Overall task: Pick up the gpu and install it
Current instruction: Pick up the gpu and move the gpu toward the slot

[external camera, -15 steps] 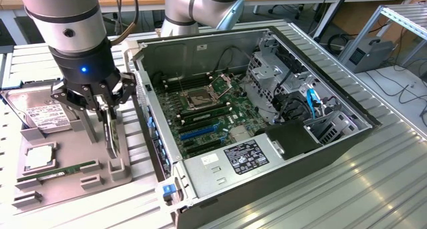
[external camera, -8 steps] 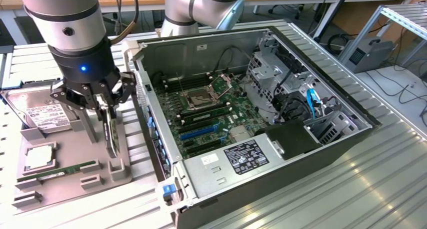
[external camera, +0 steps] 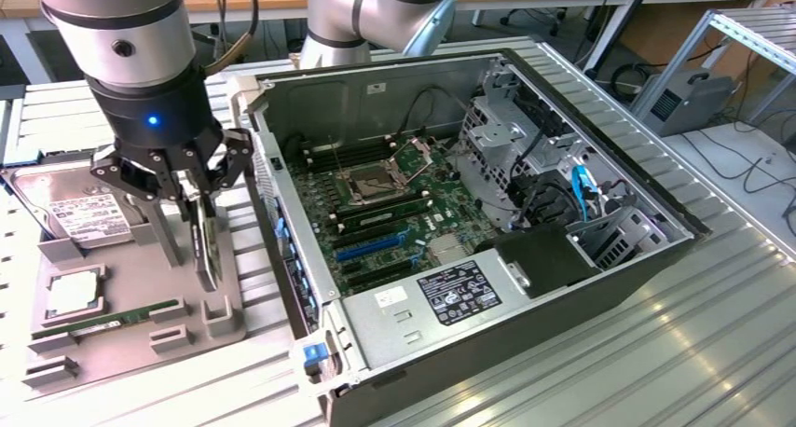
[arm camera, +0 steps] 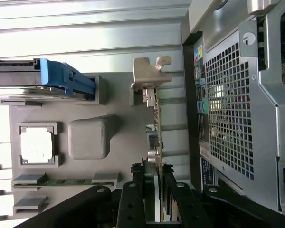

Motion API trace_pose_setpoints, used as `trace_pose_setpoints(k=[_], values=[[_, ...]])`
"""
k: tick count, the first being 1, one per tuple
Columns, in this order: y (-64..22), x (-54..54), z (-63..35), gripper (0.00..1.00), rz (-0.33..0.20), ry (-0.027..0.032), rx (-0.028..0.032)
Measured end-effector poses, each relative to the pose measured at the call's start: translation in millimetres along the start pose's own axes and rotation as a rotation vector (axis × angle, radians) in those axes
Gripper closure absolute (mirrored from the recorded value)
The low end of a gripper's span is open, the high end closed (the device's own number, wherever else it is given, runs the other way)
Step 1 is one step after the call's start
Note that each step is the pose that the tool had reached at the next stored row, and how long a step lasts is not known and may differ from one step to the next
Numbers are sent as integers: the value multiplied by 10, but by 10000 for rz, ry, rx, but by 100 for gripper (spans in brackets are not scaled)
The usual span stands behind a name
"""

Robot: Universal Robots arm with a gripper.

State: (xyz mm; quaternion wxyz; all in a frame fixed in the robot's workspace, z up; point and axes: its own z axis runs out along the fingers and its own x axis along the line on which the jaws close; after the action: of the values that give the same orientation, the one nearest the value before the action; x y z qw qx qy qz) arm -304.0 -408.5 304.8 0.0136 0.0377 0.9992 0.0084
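The gpu (external camera: 208, 248) hangs on edge above the grey fixture tray (external camera: 137, 357), to the exterior view's left of the open computer case (external camera: 584, 259). In the wrist view the gpu (arm camera: 157, 118) appears edge-on as a thin green board with its silver bracket (arm camera: 149, 76) at the far end. My gripper (external camera: 196, 192) hangs straight down over it, and its black fingers (arm camera: 135, 194) press against both faces of the card. The card has left the tray's holder.
On the tray lie a hard drive (external camera: 75, 213), a CPU (external camera: 75, 292) and a RAM stick (external camera: 106, 323). The case's rear wall (arm camera: 237, 104) stands close beside the card. Inside the case the motherboard (external camera: 386, 213) shows blue slots (external camera: 367, 250) and drive cages (external camera: 510, 147).
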Motion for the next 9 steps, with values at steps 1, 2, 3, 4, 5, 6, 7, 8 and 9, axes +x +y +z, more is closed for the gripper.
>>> trace_pose_setpoints(k=[1, 2, 3, 4, 5, 6, 7, 8, 9], values=[[1, -1, -31, 73, 0, 0, 0], [1, -2, -60, 73, 0, 0, -1], [2, -2, -86, 73, 0, 0, 0], [2, -2, -92, 73, 0, 0, 0], [2, -3, -106, 73, 0, -1, -1], [2, -4, -128, 73, 0, -1, -1], [3, -5, -154, 73, 0, -1, -1], [3, -6, -185, 73, 0, 0, 0], [4, -6, -211, 73, 0, 0, -1]])
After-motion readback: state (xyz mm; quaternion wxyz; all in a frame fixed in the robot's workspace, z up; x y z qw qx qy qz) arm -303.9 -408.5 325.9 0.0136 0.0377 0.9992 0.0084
